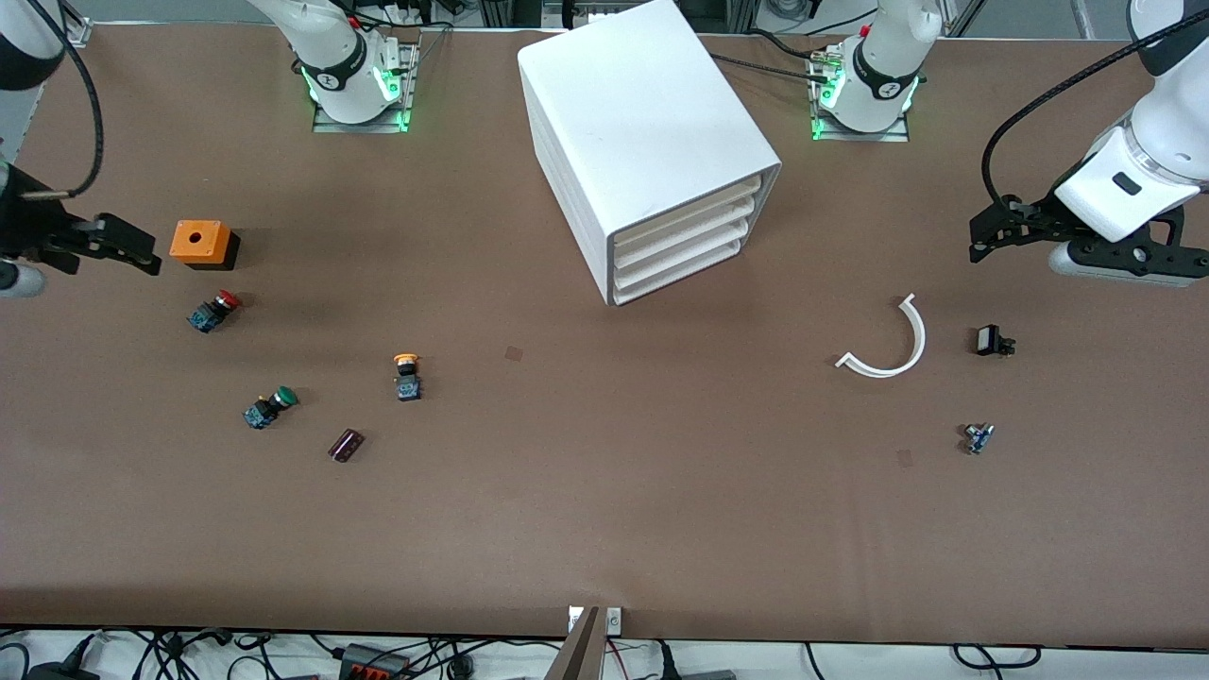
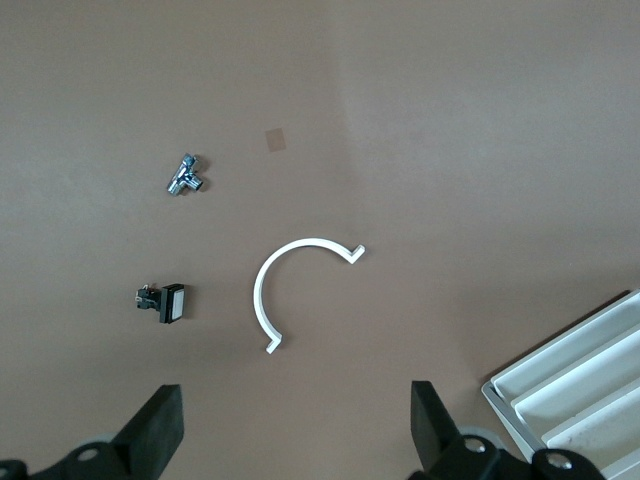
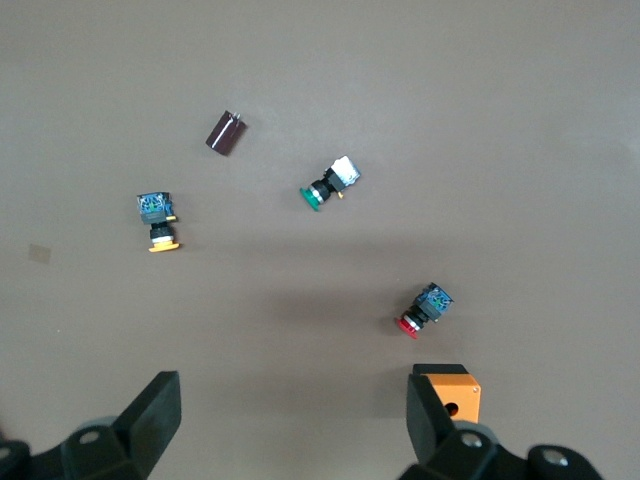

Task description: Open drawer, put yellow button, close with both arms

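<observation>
The white cabinet (image 1: 652, 142) stands mid-table at an angle, with its four cream drawer fronts (image 1: 682, 244) all shut; a corner of it shows in the left wrist view (image 2: 575, 385). The yellow button (image 1: 407, 375) lies on the table toward the right arm's end, nearer the front camera than the cabinet; it also shows in the right wrist view (image 3: 158, 222). My right gripper (image 1: 132, 247) (image 3: 293, 425) is open and empty, up beside the orange box. My left gripper (image 1: 984, 241) (image 2: 297, 430) is open and empty, over the table at the left arm's end.
Near the yellow button are an orange box (image 1: 200, 244), a red-capped button (image 1: 213, 311), a green-capped button (image 1: 270, 407) and a small dark block (image 1: 346, 445). At the left arm's end lie a white curved strip (image 1: 893, 345), a black switch (image 1: 993, 341) and a small metal part (image 1: 978, 437).
</observation>
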Robot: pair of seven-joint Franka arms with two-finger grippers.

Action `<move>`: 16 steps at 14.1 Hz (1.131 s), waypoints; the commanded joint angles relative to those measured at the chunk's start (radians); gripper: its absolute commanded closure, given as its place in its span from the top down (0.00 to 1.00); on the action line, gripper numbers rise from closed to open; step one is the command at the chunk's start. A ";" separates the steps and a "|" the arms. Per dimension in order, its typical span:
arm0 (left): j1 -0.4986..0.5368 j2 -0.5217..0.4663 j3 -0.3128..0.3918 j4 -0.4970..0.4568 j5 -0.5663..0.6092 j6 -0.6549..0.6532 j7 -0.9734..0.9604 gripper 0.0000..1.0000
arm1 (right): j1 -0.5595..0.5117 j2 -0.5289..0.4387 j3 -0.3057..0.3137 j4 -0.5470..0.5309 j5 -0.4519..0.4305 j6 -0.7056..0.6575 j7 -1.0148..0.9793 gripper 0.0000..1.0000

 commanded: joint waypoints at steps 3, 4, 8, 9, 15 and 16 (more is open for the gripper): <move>-0.006 -0.013 -0.003 -0.008 0.010 -0.062 0.003 1.00 | 0.077 0.107 0.004 -0.001 0.003 0.063 0.001 1.00; -0.016 -0.006 -0.004 -0.007 0.010 -0.105 0.008 1.00 | 0.100 0.136 0.004 -0.002 0.003 0.085 0.001 1.00; -0.037 0.094 -0.049 0.085 -0.004 -0.318 0.011 1.00 | 0.160 0.210 0.004 -0.002 0.012 0.143 0.003 1.00; -0.048 0.099 -0.056 0.096 -0.024 -0.357 0.011 1.00 | 0.172 0.236 0.004 -0.002 0.029 0.162 0.003 1.00; -0.031 0.210 -0.056 0.099 -0.303 -0.362 0.193 1.00 | 0.215 0.397 0.001 -0.001 0.092 0.283 0.009 1.00; -0.030 0.236 -0.056 0.087 -0.355 -0.359 0.204 1.00 | 0.215 0.426 0.002 -0.001 0.098 0.290 0.011 1.00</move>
